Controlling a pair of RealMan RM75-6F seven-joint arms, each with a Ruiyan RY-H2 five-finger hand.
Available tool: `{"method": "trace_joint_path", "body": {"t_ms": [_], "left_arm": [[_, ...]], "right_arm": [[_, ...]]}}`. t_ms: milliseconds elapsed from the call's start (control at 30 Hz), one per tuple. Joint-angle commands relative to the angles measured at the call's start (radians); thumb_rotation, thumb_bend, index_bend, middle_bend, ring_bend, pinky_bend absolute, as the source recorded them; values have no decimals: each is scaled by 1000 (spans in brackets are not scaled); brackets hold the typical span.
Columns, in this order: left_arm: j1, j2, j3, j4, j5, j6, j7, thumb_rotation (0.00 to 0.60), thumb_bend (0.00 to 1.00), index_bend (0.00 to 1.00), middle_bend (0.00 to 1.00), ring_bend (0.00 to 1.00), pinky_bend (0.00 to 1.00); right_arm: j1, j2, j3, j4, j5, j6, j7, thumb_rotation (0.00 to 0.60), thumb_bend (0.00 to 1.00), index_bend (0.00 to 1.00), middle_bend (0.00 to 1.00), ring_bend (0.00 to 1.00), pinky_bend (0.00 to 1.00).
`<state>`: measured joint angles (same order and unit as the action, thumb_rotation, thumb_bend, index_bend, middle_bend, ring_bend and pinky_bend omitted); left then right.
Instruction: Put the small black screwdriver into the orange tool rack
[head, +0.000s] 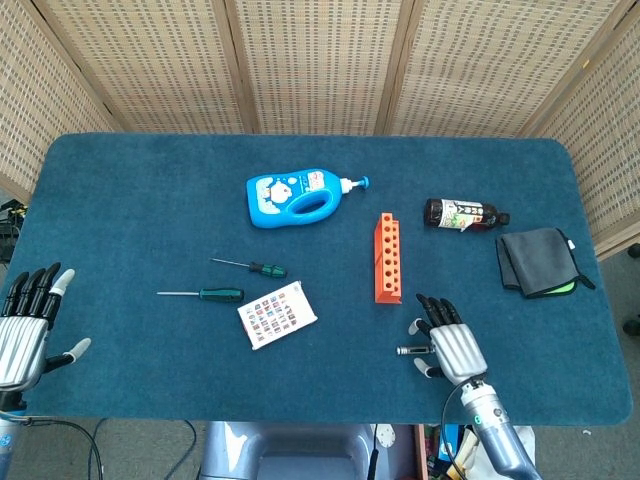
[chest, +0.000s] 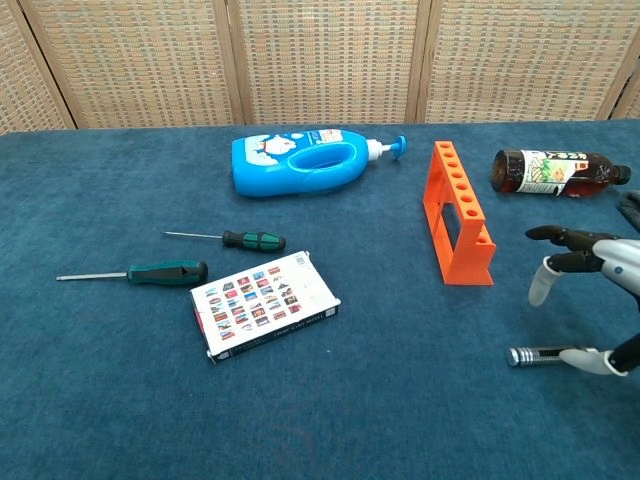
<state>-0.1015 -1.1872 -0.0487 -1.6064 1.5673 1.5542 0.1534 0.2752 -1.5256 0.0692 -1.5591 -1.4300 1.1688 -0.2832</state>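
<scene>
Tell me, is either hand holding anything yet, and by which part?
Nothing is held. The right hand hovers open over the small black screwdriver, fingers spread. The left hand is open at the table's edge.

Matt orange plastic tool rack (head: 388, 259); fuzzy blue cloth table (head: 150, 200); woven wicker screens (head: 310, 60).

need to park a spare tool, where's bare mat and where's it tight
Bare mat: the far strip behind the blue bottle, and the near-centre patch between the card box and the right hand. Tight: around the orange tool rack, brown bottle and grey cloth, and where that hand hovers over the black screwdriver.
</scene>
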Motion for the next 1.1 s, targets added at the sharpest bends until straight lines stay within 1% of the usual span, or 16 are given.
{"method": "trace_joint_path", "body": {"t_ms": [33,500,800,1100], "left_arm": [[-1,-1,0,1,0,-1,0,600,0,0,0,0,0],[-2,-5,0,4,-2,-5,6,600,0,0,0,0,0],[-6,-8,-1,7,-5,-12,9,600,0,0,0,0,0],[-8,-12,1,8,-6,-17,14,600,0,0,0,0,0]], "right_arm": [[5,-9,1,12,12,-8,2,600,228,389,0,0,0],[24,-39,12,54,44,-17,32,600,228,404,0,0,0],[29,-51,8,68,73,-28,26,600,229,412,0,0,0],[28,-66,3,66,78,-17,32,600,229,424,0,0,0]]}}
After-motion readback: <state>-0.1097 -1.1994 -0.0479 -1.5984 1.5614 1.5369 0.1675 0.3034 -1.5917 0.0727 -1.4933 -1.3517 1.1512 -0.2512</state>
